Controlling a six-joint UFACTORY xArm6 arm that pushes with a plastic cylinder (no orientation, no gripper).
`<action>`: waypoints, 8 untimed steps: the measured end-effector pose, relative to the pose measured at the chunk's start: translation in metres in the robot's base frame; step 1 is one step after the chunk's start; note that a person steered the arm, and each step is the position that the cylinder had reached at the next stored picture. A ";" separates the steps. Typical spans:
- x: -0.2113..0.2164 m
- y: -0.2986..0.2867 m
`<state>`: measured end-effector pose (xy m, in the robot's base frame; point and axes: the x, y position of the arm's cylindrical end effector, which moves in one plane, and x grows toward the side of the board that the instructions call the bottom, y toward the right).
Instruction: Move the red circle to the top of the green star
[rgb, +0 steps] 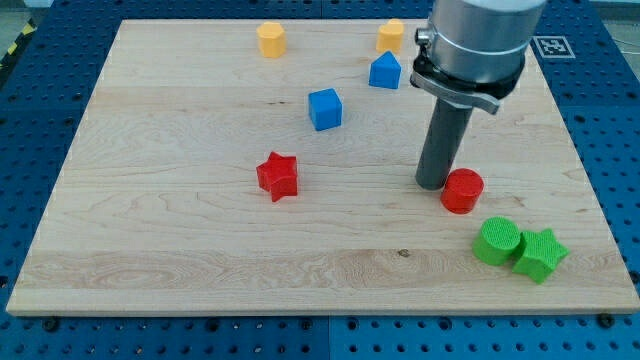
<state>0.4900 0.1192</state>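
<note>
pincer none; my tip (433, 185) touching red circle (462, 190) at view's left; green star (540, 254) below-right.

Robot arm end section: a broad, smooth grey metallic cylinder ringed at its base by a dark clamp collar, from which a straight, matte dark-grey rod descends to my tip (432, 185).
</note>
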 end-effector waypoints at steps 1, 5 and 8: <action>0.000 0.000; 0.005 0.030; 0.017 0.064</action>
